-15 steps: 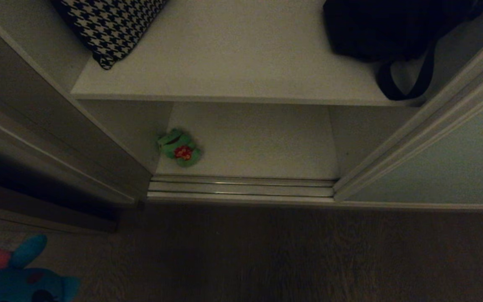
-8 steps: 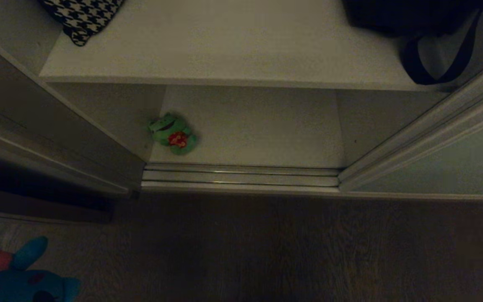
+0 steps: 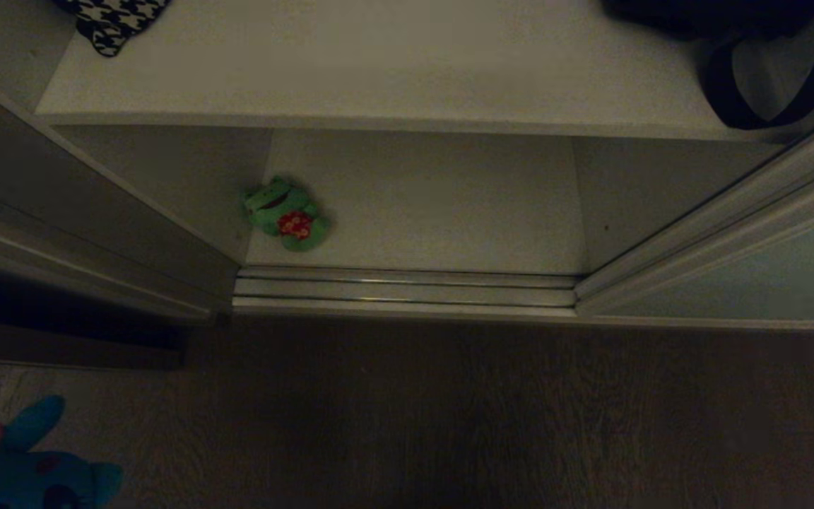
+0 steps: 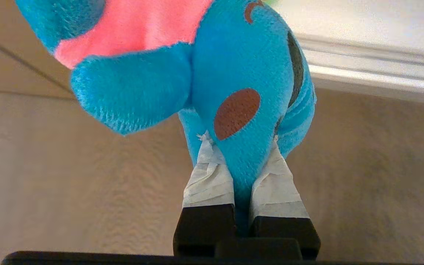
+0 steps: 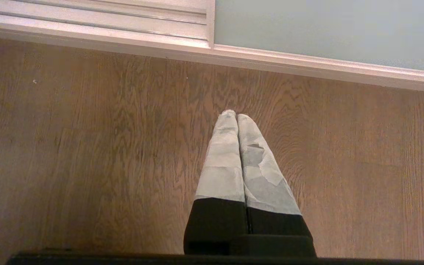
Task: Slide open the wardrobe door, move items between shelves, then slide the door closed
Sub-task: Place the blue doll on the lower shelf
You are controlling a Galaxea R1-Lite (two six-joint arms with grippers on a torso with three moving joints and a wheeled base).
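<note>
Whole head view has slid up-frame: camera tilting down, not objects moving. Left claw [image 4: 239, 173] clamped on blue plush toy [image 3: 22, 470], low at far left over the floor [image 3: 449, 417]. Green plush toy [image 3: 285, 214] lies on lower shelf [image 3: 435, 205], left end. Sliding wardrobe door [image 3: 746, 283] open, right. Right claw [image 5: 237, 119] pressed together, idle. Judgement: holding blue toy low.

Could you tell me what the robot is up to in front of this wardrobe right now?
The sliding wardrobe door is open. The left gripper is shut on the blue plush toy, holding it low over the wooden floor at the robot's left. The green plush toy lies on the bottom shelf, by its left wall. A houndstooth cushion and a black bag sit on the shelf above. The right gripper is shut and empty over the floor.
</note>
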